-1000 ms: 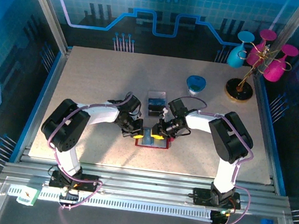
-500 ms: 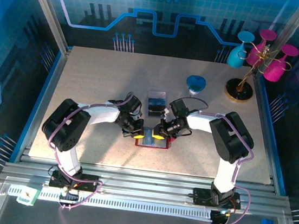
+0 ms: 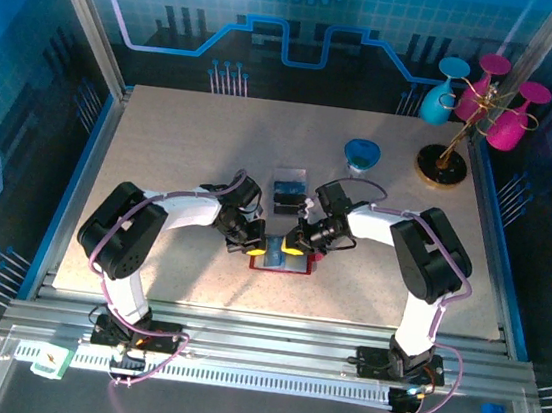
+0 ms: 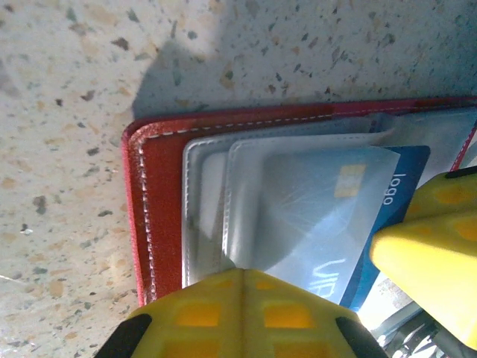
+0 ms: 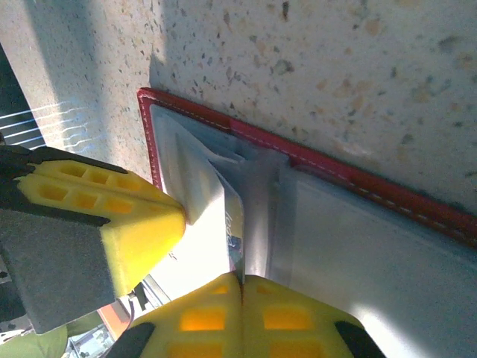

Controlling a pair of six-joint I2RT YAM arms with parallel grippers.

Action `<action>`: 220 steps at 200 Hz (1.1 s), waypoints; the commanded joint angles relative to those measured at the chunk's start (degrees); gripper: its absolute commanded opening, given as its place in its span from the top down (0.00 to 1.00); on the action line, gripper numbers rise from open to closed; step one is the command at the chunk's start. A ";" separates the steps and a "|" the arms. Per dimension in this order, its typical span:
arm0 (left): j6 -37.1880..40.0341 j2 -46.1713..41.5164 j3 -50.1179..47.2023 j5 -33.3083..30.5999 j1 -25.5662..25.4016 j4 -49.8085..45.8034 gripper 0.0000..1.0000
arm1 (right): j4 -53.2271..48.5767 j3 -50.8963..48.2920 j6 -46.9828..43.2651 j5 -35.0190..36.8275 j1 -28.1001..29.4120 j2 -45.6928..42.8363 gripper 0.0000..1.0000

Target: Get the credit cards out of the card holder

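Black-and-white arms, purple cables, seemingly waffle-gridded yellow fingertips.

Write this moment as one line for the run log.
wallet: open | blue card: partly inside | left tool: shut | right tool: shut

Speckled table, four things down on it.

Here's the table: pale, flecked like stone, metal rails along its edges. Right about the middle sits a clear tray with something dark inside, too small to make out. Just toward 6 o'clock from it, the red holder lies opened out flat, and up close in the left wrist view its white-stitched edge rests right against the flecked top. Swing out to 1 o'clock and there's a blue dish on its own. Near it at 2 o'clock, by the far right corner, a stand rises from a round dark base.
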 commanded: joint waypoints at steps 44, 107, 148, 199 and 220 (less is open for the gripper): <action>1.08 0.90 -0.57 -3.54 -0.36 -5.10 0.95 | -7.07 -1.32 -4.77 1.75 -3.95 -3.51 0.96; 0.64 -0.22 -0.37 -3.51 -0.22 -5.07 0.94 | -11.63 -0.88 -7.75 2.78 -6.16 -6.92 0.97; -0.13 -1.28 -0.03 -2.35 -0.41 -4.15 0.93 | -12.59 -0.06 -7.85 1.99 -6.26 -9.29 0.97; -0.59 -3.47 0.09 -3.38 -0.42 -4.48 0.90 | -15.36 2.65 -9.87 3.11 -6.33 -11.40 1.00; -0.77 -4.43 0.04 -3.68 -0.35 -4.57 0.89 | -18.19 5.04 -13.33 4.48 -6.36 -11.19 1.00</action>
